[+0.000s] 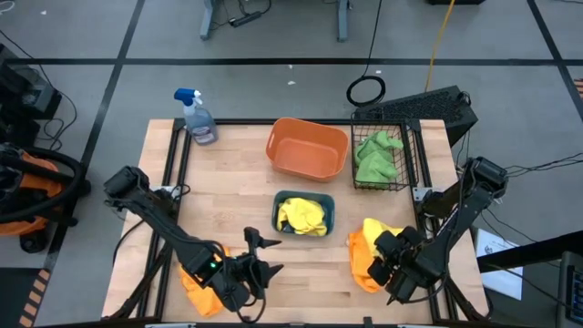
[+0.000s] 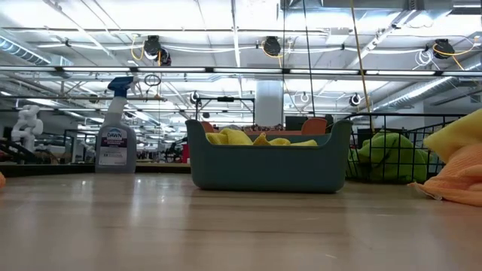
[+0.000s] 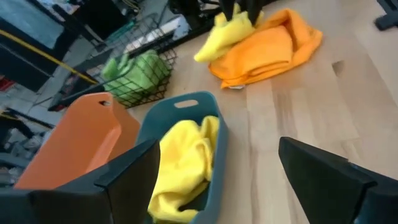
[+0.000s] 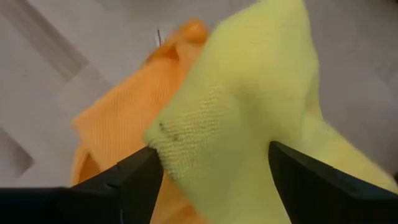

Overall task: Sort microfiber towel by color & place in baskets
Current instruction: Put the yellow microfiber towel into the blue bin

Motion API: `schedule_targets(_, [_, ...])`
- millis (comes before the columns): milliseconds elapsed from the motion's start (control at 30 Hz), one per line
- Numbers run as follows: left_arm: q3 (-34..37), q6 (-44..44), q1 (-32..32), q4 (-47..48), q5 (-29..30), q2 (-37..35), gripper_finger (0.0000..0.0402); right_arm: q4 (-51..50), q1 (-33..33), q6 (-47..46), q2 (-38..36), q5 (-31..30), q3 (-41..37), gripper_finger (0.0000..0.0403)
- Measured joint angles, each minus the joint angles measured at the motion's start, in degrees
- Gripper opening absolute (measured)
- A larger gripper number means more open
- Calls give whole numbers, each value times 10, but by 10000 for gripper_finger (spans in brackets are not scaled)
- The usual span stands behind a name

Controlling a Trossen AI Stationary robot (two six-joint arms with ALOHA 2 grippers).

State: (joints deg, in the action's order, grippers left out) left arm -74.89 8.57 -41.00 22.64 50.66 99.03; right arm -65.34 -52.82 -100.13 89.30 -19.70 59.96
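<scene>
1. Right claw: low over the near right part of the light wooden counter. Its two dark fingers stand fairly wide apart on either side of a soft yellow microfiber cloth; the cloth fills the gap between them. Whether the fingers press it cannot be told.
2. That yellow cloth lies on top of a crumpled orange microfiber cloth, which rests on the counter directly under the right claw.
3. Left claw: near the front edge of the counter, left of centre, fingers spread wide and holding nothing. It points toward the teal tray, which sits just beyond it.
4. Second orange microfiber cloth: on the counter beneath the left arm, behind the left claw, apart from its fingers.
5. Small teal rectangular plastic tray: mid-counter, holding bunched yellow cloths.
6. Orange rounded plastic tub: just behind the teal tray.
7. Black wire-mesh basket: right rear of the counter, beside the orange tub, holding bright green cloths.
8. Clear spray bottle with a blue nozzle: upright at the left rear corner, well apart from both claws.
</scene>
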Motion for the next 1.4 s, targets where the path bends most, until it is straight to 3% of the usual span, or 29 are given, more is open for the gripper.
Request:
schedule_targets(267, [0,-18,12,-20,-29,12,333,-33,-31,41,0,-4,65,270])
schedule_targets(467, [0,-30,12,-44,-31,12,333,-51,-41,34,4,-93,66,270])
schedule_targets(633, [0,-30,12,-48,-40,12,333,-53,-24,33,27,-80,43,270])
schedule_targets(767, [0,-30,12,-47,-40,12,333,-87,-6,27,48,-33,30,264])
schedule_targets(933, [0,-30,12,-47,-40,12,333,-103,3,25,56,-3,30,199])
schedule_targets(1167, [0,-30,12,-49,-40,12,333,-99,3,44,56,5,30,19])
schedule_targets(1300, [0,-32,12,-59,-40,12,333,-98,3,49,51,-1,33,17])
schedule_targets(1400, [0,-35,12,-66,-40,12,333,-98,-3,67,38,-52,58,7])
